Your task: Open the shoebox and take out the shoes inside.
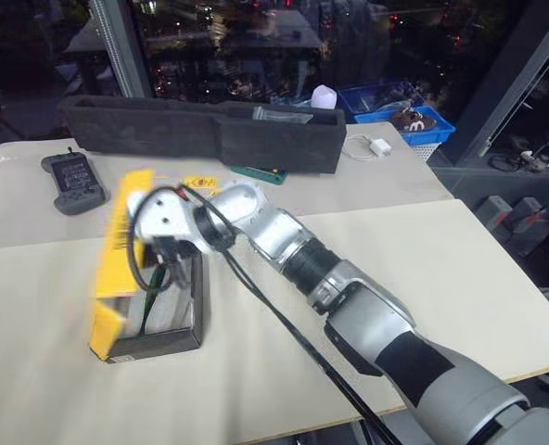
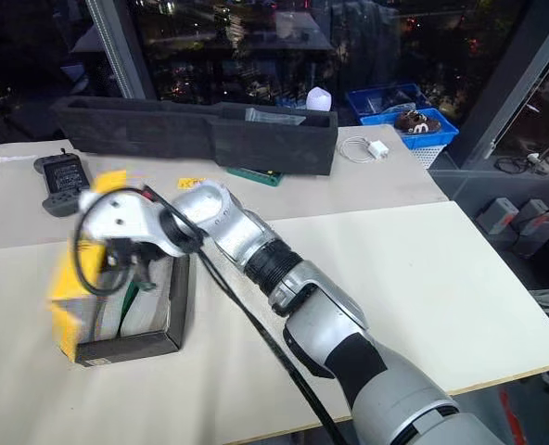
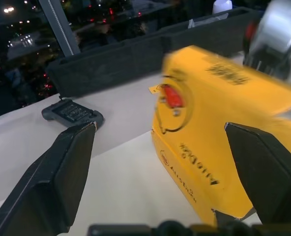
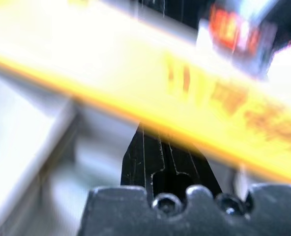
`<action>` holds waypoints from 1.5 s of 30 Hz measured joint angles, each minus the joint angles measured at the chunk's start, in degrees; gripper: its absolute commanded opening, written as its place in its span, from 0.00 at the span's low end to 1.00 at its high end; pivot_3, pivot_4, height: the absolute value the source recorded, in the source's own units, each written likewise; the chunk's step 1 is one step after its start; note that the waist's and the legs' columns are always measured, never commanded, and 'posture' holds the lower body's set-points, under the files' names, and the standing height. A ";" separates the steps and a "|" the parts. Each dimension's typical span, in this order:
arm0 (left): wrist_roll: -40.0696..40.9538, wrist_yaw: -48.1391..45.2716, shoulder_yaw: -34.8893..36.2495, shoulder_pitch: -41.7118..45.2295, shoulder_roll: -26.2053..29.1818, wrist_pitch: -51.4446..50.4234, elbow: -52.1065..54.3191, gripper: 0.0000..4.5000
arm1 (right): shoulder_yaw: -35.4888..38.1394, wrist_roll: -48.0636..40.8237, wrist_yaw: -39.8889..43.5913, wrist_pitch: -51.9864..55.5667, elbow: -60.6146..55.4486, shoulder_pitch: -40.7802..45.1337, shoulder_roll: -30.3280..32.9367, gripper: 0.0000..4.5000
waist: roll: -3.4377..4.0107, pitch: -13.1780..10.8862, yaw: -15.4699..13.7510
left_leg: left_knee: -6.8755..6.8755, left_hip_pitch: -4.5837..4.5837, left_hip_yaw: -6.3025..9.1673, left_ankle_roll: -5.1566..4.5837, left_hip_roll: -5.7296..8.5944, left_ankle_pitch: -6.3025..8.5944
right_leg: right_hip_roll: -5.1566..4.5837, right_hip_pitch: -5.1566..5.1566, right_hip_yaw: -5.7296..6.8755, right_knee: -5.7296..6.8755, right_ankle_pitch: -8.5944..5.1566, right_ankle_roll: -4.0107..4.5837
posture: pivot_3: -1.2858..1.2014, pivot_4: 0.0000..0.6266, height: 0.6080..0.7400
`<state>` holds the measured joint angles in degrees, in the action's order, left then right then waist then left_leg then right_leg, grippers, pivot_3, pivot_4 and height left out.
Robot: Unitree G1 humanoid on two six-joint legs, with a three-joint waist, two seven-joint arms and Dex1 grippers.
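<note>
right gripper: fingers pressed together under raised yellow cardboard shoebox lid | left gripper: spread wide, empty | dark grey box base on table

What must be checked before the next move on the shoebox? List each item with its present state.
1. Yellow lid lifted off the shoebox: ok, tilted up on the box's left side.
2. Right gripper shut, fingers together under the lid's edge: ok.
3. Left gripper open and clear of the lid: ok, lid stands ahead between its fingers, untouched.
4. Box interior exposed: ok, white inside shows.
5. Shoes visible for grasping: cannot tell, only a green sliver shows.
6. Black foam tray away from the lid's swing: ok.
</note>
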<state>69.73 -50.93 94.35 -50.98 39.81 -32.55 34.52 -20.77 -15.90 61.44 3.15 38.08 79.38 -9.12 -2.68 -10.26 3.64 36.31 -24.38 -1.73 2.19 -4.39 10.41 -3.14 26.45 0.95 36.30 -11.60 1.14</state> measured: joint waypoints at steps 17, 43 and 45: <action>-3.61 1.45 -11.16 6.05 5.08 0.47 -0.59 1.00 | -3.29 -0.96 -10.52 -2.94 7.83 10.19 -0.49 0.01 | -0.11 0.17 0.21 | -0.09 0.25 -0.11 0.20 -0.25 0.12 | 0.14 -0.06 0.06 -0.09 -0.09 0.16 | 0.52 0.24 0.93; -23.27 -5.52 -37.33 18.93 12.11 -0.05 -10.55 1.00 | -14.23 20.78 1.95 -17.14 -5.73 -9.33 8.71 1.00 | -0.22 0.23 -0.95 | -0.08 0.75 -0.20 0.23 -0.54 0.13 | 0.65 -0.07 -0.24 0.62 -0.26 0.45 | 0.52 0.24 0.93; -24.67 -6.73 -38.01 18.11 11.13 -0.02 -10.54 1.00 | -14.27 22.62 1.74 -20.00 -3.31 -9.17 8.44 1.00 | -0.22 0.23 -1.05 | -0.09 0.72 -0.20 0.23 -0.55 0.13 | 0.65 -0.06 -0.24 0.61 -0.24 0.41 | 0.52 0.24 0.93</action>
<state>45.06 -57.66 56.33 -32.87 50.94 -32.57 23.98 -35.03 6.71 63.17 -16.86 34.76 70.21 -0.68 -2.90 -10.03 2.59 36.22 -23.66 -1.93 2.42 -4.93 10.54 -2.49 26.39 0.71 36.90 -11.84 1.55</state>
